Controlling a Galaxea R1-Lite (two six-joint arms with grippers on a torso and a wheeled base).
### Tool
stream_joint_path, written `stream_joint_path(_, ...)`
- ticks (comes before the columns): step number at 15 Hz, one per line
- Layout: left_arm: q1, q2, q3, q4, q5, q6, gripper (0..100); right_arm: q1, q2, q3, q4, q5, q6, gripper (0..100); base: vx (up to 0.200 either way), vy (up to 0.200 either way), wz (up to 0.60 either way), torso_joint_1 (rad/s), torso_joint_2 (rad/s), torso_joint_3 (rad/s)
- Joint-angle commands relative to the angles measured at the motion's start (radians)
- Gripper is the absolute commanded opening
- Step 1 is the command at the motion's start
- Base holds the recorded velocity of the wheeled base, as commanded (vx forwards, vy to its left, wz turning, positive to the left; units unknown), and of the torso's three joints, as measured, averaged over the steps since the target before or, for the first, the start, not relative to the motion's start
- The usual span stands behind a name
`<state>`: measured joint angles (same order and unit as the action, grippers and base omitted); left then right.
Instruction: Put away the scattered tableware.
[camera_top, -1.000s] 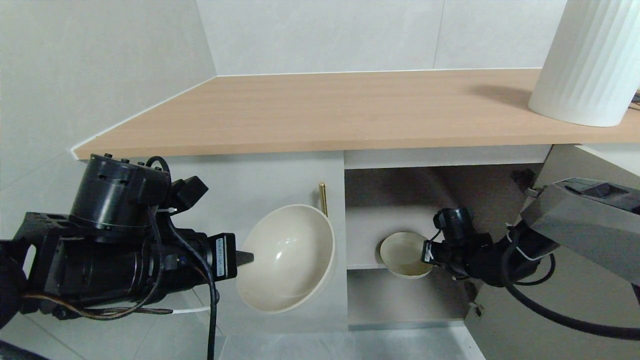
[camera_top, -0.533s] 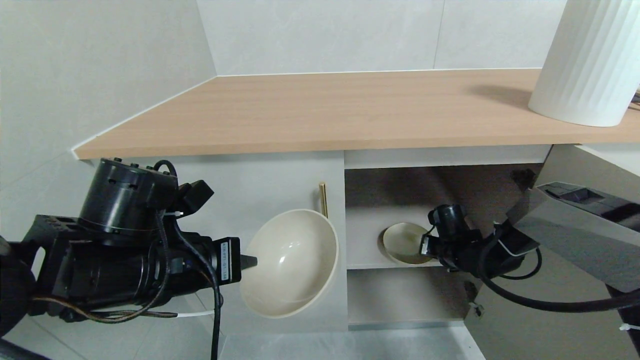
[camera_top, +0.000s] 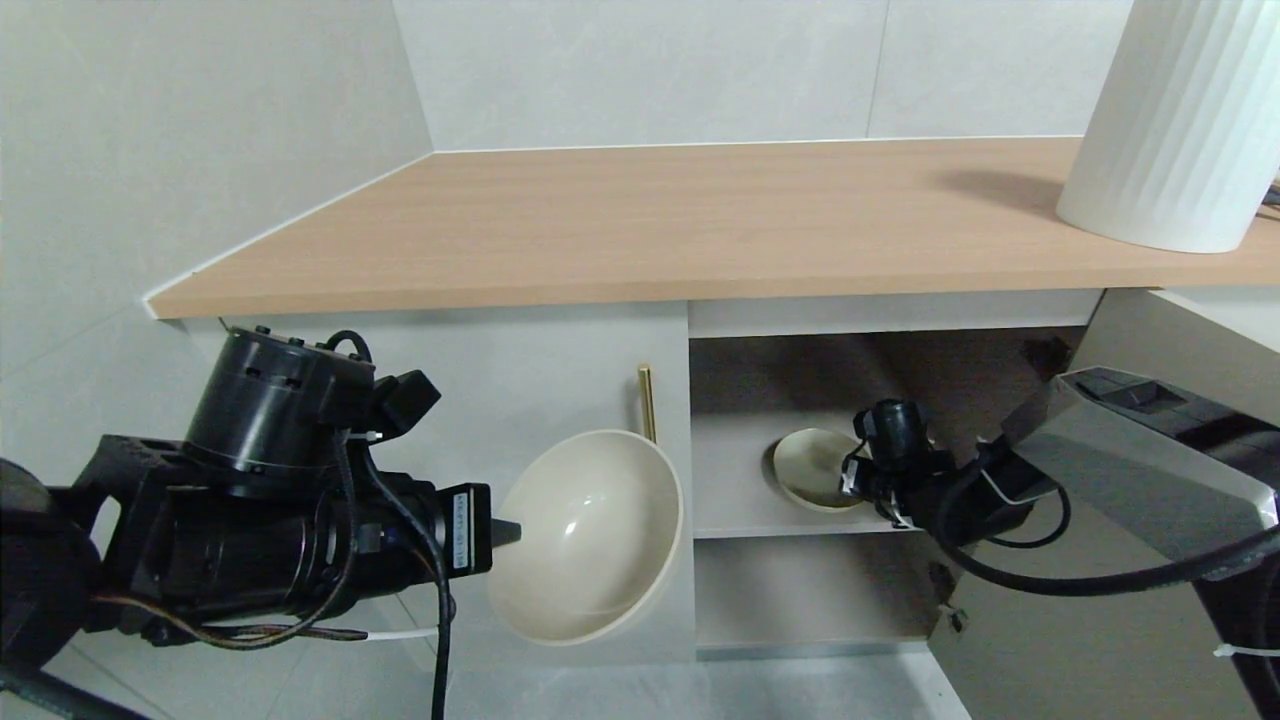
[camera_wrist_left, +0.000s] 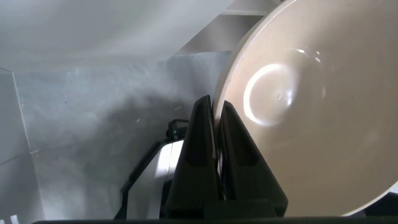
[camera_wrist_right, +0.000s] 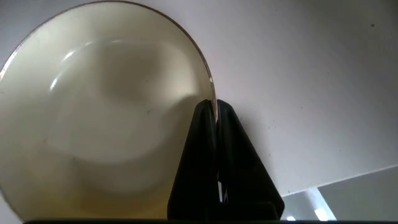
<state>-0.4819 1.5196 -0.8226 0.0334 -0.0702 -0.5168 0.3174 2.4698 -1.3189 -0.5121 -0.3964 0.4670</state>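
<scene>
The large bowl (camera_top: 590, 540) is cream and glossy, deep, with a plain rim. It is tipped on edge in the air, its hollow facing outward. The left end effector (camera_top: 505, 532) pinches its rim, in front of the closed cabinet door (camera_top: 520, 380) and below the desk (camera_top: 640, 220).

The small bowl (camera_top: 808, 468) is a paler, yellowish cream and shallow. It is tilted, and the right end effector (camera_top: 855, 480) grips its rim. It sits inside the open cabinet, just over the shelf (camera_top: 740, 500). Whether its base touches the shelf cannot be told.
</scene>
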Motion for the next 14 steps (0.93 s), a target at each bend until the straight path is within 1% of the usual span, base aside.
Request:
stream_joint_path(1, -0.001, 0.007, 0.000, 0.000, 0.000, 0.000, 0, -0.001, 0.008, -0.005, 0.000, 0.001, -0.001, 0, 0.000, 0.000, 0.00, 0.000, 0.00, 0.000)
stream_joint_path(3, -0.001, 0.011, 0.000, 0.000, 0.000, 0.000, 0, -0.001, 0.006, -0.005, 0.000, 0.001, 0.001, 0, 0.000, 0.000, 0.00, 0.000, 0.00, 0.000)
stream_joint_path(4, -0.003, 0.016, 0.000, -0.001, 0.000, 0.000, 0, -0.001, 0.005, -0.003, 0.000, 0.001, 0.001, 100, 0.000, 0.000, 0.00, 0.000, 0.00, 0.000)
stream_joint_path(8, -0.012, 0.060, 0.000, -0.007, 0.003, -0.006, 0, -0.001, -0.026, 0.017, 0.001, 0.001, 0.016, 100, 0.000, 0.000, 0.00, 0.000, 0.00, 0.000)
stream_joint_path(11, -0.020, 0.090, 0.000, -0.006, 0.010, -0.008, 0, 0.022, -0.135, 0.122, 0.003, 0.024, 0.015, 100, 0.000, 0.000, 0.00, 0.000, 0.00, 0.000)
stream_joint_path(12, -0.034, 0.106, 0.002, -0.001, 0.033, -0.012, 0, 0.042, -0.187, 0.164, 0.004, 0.047, 0.015, 100, 0.000, 0.000, 0.00, 0.000, 0.00, 0.000)
stream_joint_path(14, -0.072, 0.159, 0.005, -0.001, 0.124, -0.042, 0, 0.095, -0.305, 0.256, 0.021, 0.126, 0.015, 100, 0.000, 0.000, 0.00, 0.000, 0.00, 0.000)
